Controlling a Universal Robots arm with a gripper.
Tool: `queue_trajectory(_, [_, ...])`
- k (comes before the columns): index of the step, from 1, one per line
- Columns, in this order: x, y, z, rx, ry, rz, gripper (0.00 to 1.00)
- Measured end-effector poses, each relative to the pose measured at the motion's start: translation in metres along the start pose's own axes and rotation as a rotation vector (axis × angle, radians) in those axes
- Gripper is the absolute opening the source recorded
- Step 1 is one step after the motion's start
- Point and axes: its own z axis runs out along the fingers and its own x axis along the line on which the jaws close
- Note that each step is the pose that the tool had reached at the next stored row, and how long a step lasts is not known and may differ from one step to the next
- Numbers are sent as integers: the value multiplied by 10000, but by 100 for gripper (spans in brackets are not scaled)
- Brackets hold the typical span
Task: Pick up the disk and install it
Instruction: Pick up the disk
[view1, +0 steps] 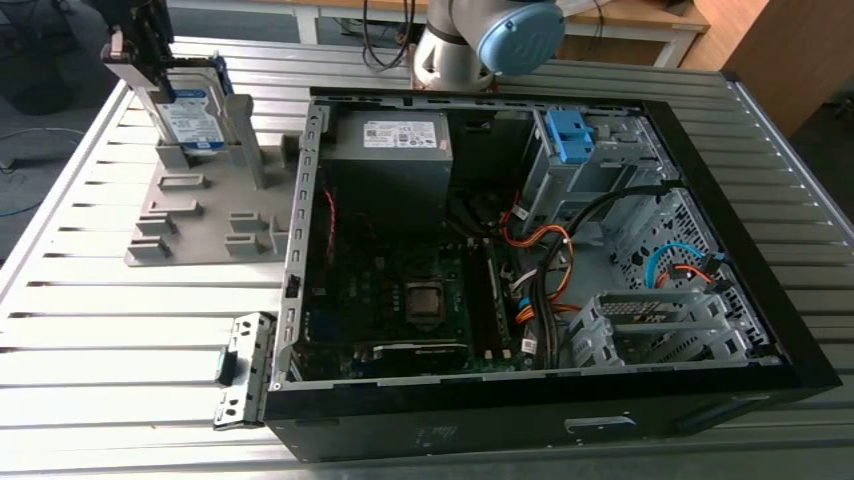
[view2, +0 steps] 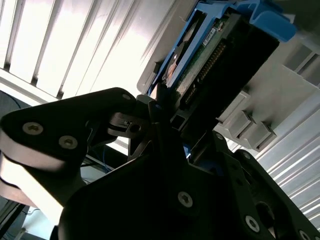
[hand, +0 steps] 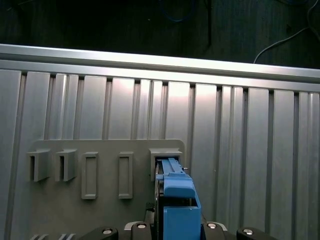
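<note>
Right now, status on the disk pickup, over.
Fingers shut on disk. Disk upright, lower end in grey stand slot. Posts flank it; open case at exterior view's right.

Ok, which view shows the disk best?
The exterior view: the disk stands upright in the grey holder, label facing the camera. The second wrist view shows its underside close up; the first wrist view shows its blue edge end-on.

- In the exterior view we look steeply down over the table (view1: 134, 330) and computer case (view1: 467, 420).
- Both wrist views sit close, sharing the disk (hand: 177, 195) (view2: 210, 55) and grey rack (hand: 140, 175) (view2: 250, 125).
</note>
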Motion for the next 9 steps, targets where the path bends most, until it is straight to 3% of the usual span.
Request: queue_trajectory(9, [-3,1,-46,0,-2,0,36])
